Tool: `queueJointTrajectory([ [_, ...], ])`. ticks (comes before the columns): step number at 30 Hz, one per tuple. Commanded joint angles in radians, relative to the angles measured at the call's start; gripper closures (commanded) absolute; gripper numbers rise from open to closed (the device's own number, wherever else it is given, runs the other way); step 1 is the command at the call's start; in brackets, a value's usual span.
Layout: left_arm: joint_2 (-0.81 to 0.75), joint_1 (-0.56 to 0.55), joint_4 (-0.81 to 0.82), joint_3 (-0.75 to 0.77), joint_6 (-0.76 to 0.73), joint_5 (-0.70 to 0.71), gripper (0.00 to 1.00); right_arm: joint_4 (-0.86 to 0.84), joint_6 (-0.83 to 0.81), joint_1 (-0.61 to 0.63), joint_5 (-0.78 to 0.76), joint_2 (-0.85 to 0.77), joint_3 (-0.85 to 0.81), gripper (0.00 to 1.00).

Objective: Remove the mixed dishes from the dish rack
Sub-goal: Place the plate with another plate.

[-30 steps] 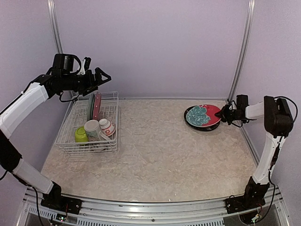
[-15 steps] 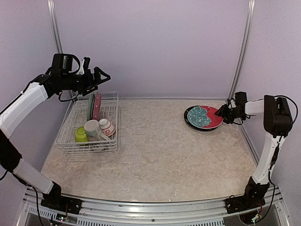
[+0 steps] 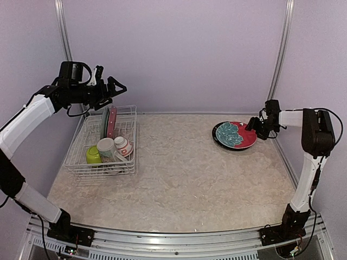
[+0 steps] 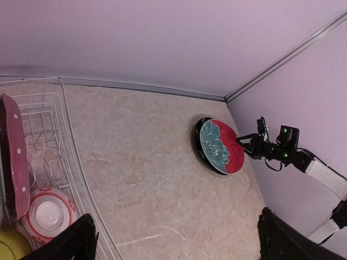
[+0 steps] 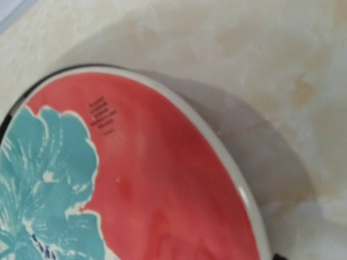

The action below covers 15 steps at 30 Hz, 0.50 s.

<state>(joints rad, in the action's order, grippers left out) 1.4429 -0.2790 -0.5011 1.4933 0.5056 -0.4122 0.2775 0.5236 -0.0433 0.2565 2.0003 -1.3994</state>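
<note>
- At the far right of the table [image 3: 184, 179], the red plate [image 3: 237, 134] with a teal flower lies on top of a black plate [image 3: 215, 136], well apart from the rack [image 3: 76, 143].
- The right gripper [image 3: 254, 127] is at the red plate's right rim. The jaws are opening and do not clamp the rim, though the wrist view shows no fingers.
- The right wrist view shows a shadow under the near edge, so that edge looks slightly raised.
- The left gripper [image 3: 113, 82] hangs above the rack's back end with its jaws spread wide and nothing between them.
- Left in the rack are a teal plate [image 3: 104, 123] and a pink dotted plate [image 3: 112, 122] upright in the slots, plus a mug [image 3: 106, 147], a green bowl [image 3: 93, 155] and a small red-and-white bowl [image 3: 123, 145] at the front.
- Handling, as a judgement: the dishes look rigid and glazed, so probably slick, moderately heavy and chippable.
- The upright plates are best pinched on the exposed top rim and lifted straight out of the slots.
- The mug and bowls are best taken by a wall at the lip, one finger inside.
- The stacked plates could slide on each other, so they should be set down flat and gently.
- Writing: a small block of dark lettering [image 5: 101, 114] sits on the red glaze, too small and blurred to read. No brand or label is legible elsewhere.
</note>
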Motion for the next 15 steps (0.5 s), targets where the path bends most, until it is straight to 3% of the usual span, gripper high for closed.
queueJointTrajectory([
  [1, 0.008, 0.014, -0.014, 0.030, -0.006, -0.007, 0.01, 0.045, -0.042, 0.032, -0.063, 0.037, -0.083, 0.24],
  [15, -0.004, 0.085, -0.028, 0.037, -0.006, 0.023, 0.01, 0.197, -0.100, 0.089, -0.232, 0.080, -0.201, 0.08],
])
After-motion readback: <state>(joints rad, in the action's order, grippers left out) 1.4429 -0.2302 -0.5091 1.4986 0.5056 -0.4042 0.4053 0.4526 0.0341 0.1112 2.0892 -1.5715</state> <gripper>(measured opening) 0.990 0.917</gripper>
